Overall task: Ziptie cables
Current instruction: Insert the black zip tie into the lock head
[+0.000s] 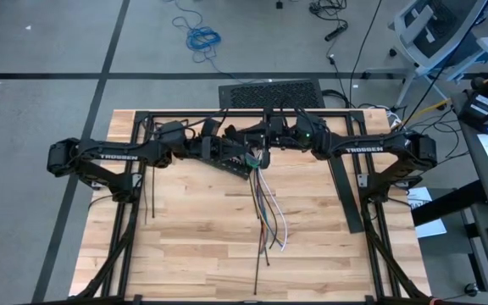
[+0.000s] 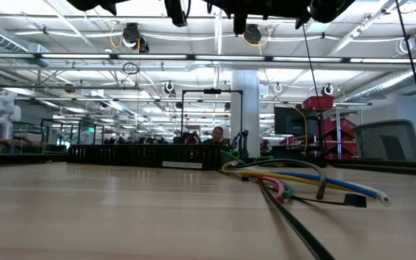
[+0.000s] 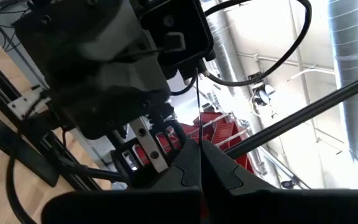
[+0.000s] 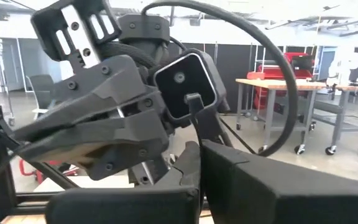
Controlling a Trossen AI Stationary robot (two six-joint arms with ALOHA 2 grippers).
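The cables (image 1: 268,207), thin wires in white, red, green, orange and blue, run from under the two grippers toward the near edge. Their near ends (image 2: 316,186) lie on the table. Both grippers meet high over the table's far middle. My left gripper (image 1: 246,159) and my right gripper (image 1: 271,142) are each shut on a thin dark ziptie (image 3: 198,106) that runs between them. Whether the ziptie goes round the cables is hidden under the grippers. More zipties (image 1: 148,193) lie at the left, and one dark strip (image 1: 257,263) lies near the front. My left gripper pinches the thin ziptie (image 3: 199,146) between its two shut fingers; the strip runs straight out from the fingertips toward the right arm's hand. It is lifted clear of the table. My right gripper pinches a thin dark strip (image 4: 196,134) between its shut fingers; the strip rises from them to a small head (image 4: 193,99) in front of the left arm's hand.
A long black flat strip (image 1: 346,191) lies on the right of the table. A black frame (image 1: 134,152) borders the table's sides and far edge, with a dark mesh pad (image 1: 269,93) behind it. Bare wood lies on the near left.
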